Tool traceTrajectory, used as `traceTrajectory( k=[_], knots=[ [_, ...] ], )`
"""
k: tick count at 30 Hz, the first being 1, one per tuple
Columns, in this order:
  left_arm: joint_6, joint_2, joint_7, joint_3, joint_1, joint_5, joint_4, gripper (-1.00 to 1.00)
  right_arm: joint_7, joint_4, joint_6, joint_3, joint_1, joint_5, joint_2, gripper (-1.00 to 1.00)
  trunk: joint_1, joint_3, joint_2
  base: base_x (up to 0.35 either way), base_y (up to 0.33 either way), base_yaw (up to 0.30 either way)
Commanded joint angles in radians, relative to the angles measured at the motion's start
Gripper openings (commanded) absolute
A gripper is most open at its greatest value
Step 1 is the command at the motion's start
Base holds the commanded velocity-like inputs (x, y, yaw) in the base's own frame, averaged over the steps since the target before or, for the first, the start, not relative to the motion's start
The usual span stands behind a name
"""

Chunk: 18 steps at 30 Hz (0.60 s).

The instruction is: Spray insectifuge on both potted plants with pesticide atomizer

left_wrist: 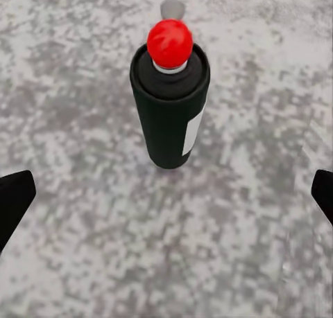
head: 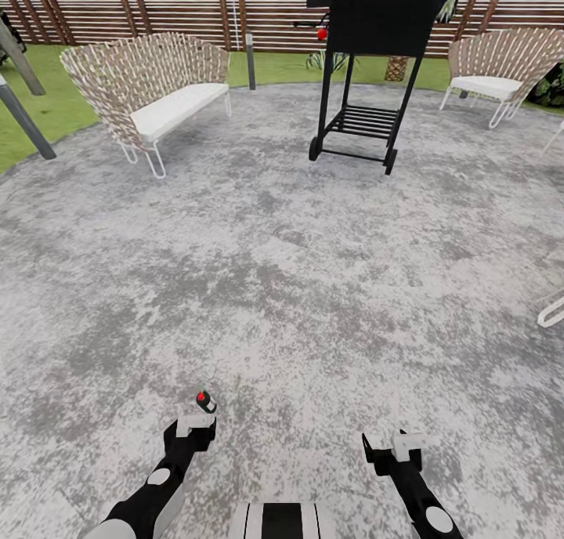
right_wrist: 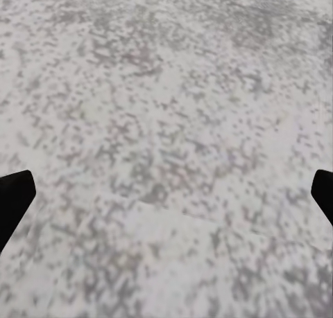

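The pesticide atomizer [left_wrist: 170, 103], a small, likely light, rigid and smooth dark can with a red cap, stood upright on the grey paving [head: 282, 273] just beyond the left gripper [head: 195, 425], whose wide-open jaws should close around its mid-body.

We've got a dark cylindrical spray bottle [left_wrist: 170, 117] with a round red cap standing upright on mottled grey paving [left_wrist: 83, 249]. Our left gripper's black fingertips [left_wrist: 14, 200] sit wide apart, not touching it.

a dark bottle [left_wrist: 170, 117] with a red ball top and white label stands upright on mottled grey paving [left_wrist: 83, 249].
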<state>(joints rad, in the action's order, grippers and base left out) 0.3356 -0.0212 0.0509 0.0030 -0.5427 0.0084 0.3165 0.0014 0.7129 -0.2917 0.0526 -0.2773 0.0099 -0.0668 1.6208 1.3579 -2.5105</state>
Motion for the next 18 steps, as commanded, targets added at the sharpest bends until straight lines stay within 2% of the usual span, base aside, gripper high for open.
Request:
traceTrajectory(
  k=[1, 7, 12, 18],
  knots=[
    [0.003, 0.0, 0.003, 0.0, -0.001, 0.001, -0.001, 1.0, 0.0, 0.0, -0.003, 0.002, 0.0, 0.001, -0.001, 1.0, 0.0, 0.001, 0.0, 0.032, 0.0, 0.0],
    [0.003, 0.0, 0.003, 0.0, -0.001, 0.001, 0.0, 1.0, 0.0, 0.0, -0.003, 0.002, 0.0, 0.001, -0.001, 1.0, 0.0, 0.001, 0.0, 0.023, 0.0, 0.0],
    [0.003, 0.0, 0.003, 0.0, -0.001, 0.001, 0.0, 1.0, 0.0, 0.0, -0.003, 0.002, 0.0, 0.001, -0.001, 1.0, 0.0, 0.001, 0.0, 0.233, 0.0, 0.0],
    [0.003, 0.0, 0.003, 0.0, 0.0, 0.001, 0.0, 1.0, 0.0, 0.0, -0.003, 0.002, 0.0, 0.001, -0.001, 1.0, 0.0, 0.001, 0.0, 0.078, 0.0, 0.0]
  ],
)
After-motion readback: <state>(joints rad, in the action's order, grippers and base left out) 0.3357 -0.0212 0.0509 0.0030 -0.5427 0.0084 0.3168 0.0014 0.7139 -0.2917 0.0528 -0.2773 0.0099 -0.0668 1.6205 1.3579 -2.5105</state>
